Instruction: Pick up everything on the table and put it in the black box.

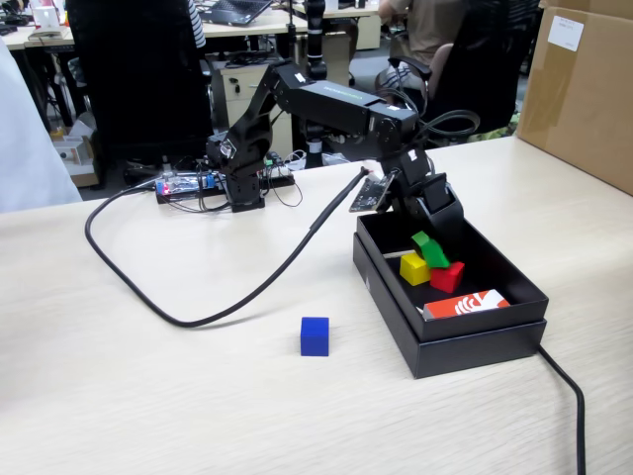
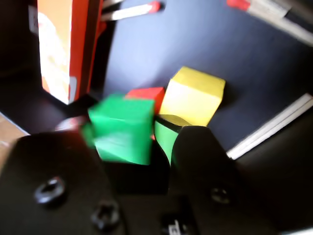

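While the hand (image 1: 432,236) hangs inside the black box (image 1: 465,341), its two dark fingers (image 2: 200,152) stand spread in the wrist view, with the green cube (image 2: 122,128) blurred in the gap between them and no pad clearly pressed against it. The hand therefore reads as parted and letting go, though the blur leaves contact uncertain. In the fixed view the green cube (image 1: 430,249) sits just below the fingertips, tilted, over or against the yellow cube (image 1: 414,268) and the red cube (image 1: 447,276), which lie touching each other on the box floor. An orange-red and white matchbox (image 1: 466,304) rests in the box's near corner, beside the red cube.

Outward from the box, the blue cube (image 1: 315,335) is the only cube on the counter (image 1: 148,396). It stands flat and square, well apart from the box, to the left of it and nearer the camera in the fixed view. A thick black cable (image 1: 198,319) curves across the counter beyond the cube, not touching it.

Judged from this layout, three cubes are delivered and one remains. The coming move turns on this offset: the hand must rise clear of the box wall, then swing left and toward the camera to reach the blue cube. The cube has no long axis, so any face pair should serve for grasping.
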You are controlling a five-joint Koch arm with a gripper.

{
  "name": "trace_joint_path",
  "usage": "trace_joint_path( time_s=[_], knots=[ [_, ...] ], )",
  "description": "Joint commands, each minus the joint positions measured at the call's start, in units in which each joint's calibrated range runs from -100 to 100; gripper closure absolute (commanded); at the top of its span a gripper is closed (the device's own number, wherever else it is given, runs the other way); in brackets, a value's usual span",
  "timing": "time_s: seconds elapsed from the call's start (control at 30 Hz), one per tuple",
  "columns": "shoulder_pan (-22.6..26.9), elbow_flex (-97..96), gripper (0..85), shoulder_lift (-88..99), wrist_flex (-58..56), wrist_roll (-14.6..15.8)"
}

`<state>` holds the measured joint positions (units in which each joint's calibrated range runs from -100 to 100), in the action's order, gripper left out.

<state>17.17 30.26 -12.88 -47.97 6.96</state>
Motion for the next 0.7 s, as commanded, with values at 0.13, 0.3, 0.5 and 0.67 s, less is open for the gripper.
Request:
trace_joint_path(
  time_s=[0.13,0.3,0.5,0.67],
  knots=[
    [-1.71,1.38,42.6,14.77,-3.39,-0.39],
    [-8.21,-2.97,42.6,30.15,-3.39,-2.15],
    [-14.65,-7.87,42.6,28.89,-3.39,-3.81],
    [-16.36,-8.41,42.6,16.49,-3.39,-3.71]
  ],
)
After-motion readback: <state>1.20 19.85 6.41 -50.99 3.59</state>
